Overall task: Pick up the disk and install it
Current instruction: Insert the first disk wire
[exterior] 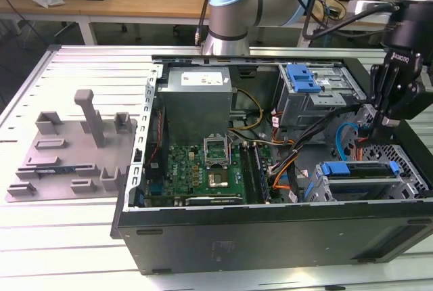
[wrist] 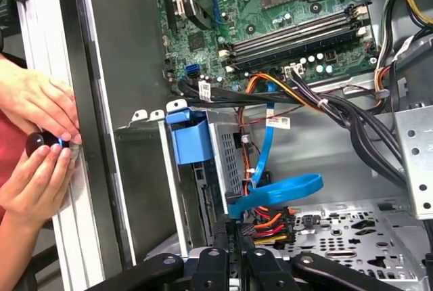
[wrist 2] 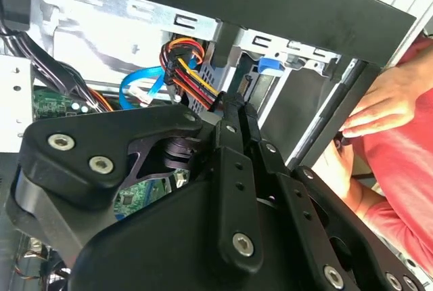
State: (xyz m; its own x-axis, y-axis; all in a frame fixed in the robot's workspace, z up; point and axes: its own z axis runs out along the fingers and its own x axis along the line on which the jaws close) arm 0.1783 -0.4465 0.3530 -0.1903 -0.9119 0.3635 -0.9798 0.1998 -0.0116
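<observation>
End effector [exterior: 380,123] hovers over open PC case [exterior: 270,237], exterior view's right; looks nearly closed, pinching something small. Disk [exterior: 358,172] sits in drive cage [exterior: 413,183], lower in exterior view's right, blue frame up. Judgement: looks seated, so any push must be square, clear of blue cable [wrist: 277,189]. Person's hands [wrist: 37,112] at case edge in first wrist view: go slow.
</observation>
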